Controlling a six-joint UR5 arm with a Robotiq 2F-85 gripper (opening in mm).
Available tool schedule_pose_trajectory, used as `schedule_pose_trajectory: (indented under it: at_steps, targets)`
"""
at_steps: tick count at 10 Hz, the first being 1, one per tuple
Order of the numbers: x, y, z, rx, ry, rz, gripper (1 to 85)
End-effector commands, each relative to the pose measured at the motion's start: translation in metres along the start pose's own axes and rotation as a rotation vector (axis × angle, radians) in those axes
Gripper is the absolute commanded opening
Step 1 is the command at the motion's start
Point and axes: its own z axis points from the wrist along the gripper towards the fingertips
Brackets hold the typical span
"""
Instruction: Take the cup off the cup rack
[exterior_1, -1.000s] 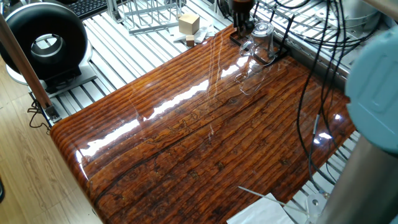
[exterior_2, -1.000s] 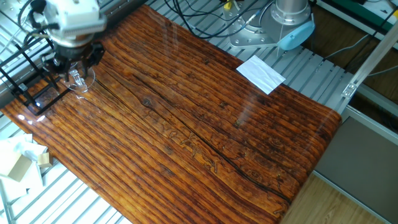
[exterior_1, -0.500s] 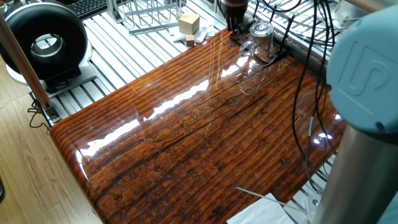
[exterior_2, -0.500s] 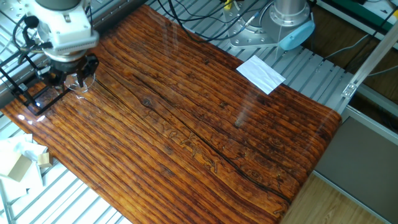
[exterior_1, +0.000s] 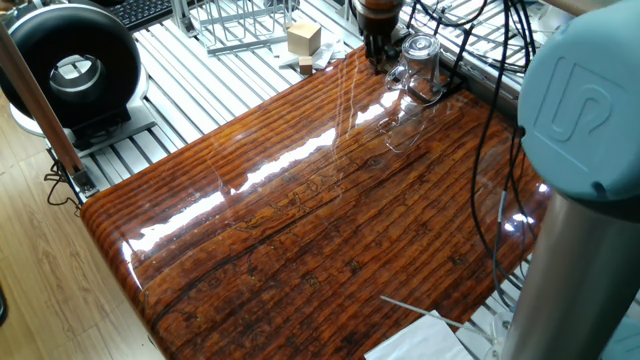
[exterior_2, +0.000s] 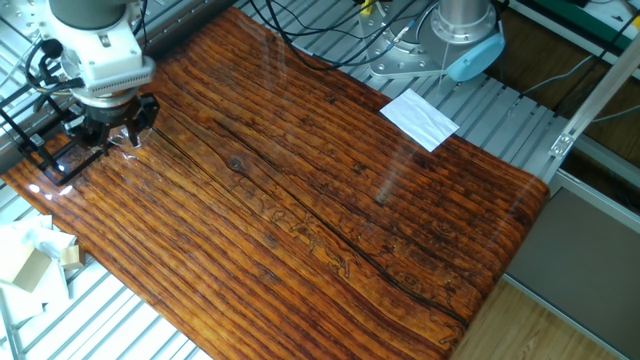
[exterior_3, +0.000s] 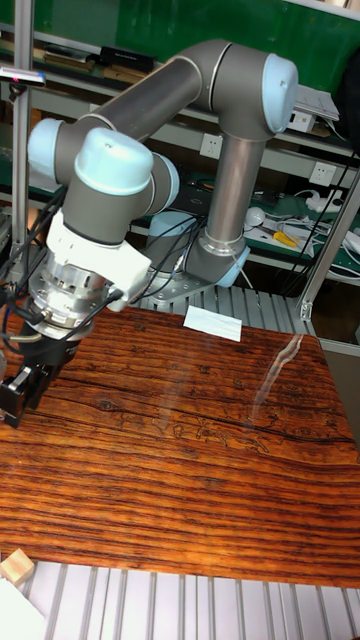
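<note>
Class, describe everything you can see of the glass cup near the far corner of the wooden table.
The cup is a small mug of clear glass, so the wood grain and dark wires show through it. A loop handle sticks out from its side toward the end effector, which stands close beside it; contact cannot be judged. It stands upright at the table's far corner on the cup rack, a thin black wire frame. In the other fixed view the end effector largely hides it.

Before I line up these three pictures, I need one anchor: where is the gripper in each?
One fixed view: gripper, top centre, left of the cup.
The other fixed view: upper left, over the cup rack.
Tall fixed view: left edge.
Shared landmark: white paper.
</note>
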Motion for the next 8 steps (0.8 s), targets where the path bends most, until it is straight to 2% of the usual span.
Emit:
schedule_pose_trajectory:
  at_steps: [1,4,5,6,8]
  targets:
    - [0.002,0.006,0.004,-0.024,-0.012,-0.01,46.7]
    - [0.001,0.01,0.006,-0.037,-0.026,-0.016,51.0]
    - [0.004,0.007,0.008,-0.021,-0.027,-0.024,51.0]
    - [-0.008,0.015,0.008,-0.051,-0.086,-0.012,51.7]
    - [0.008,0.01,0.012,-0.036,-0.043,-0.028,52.0]
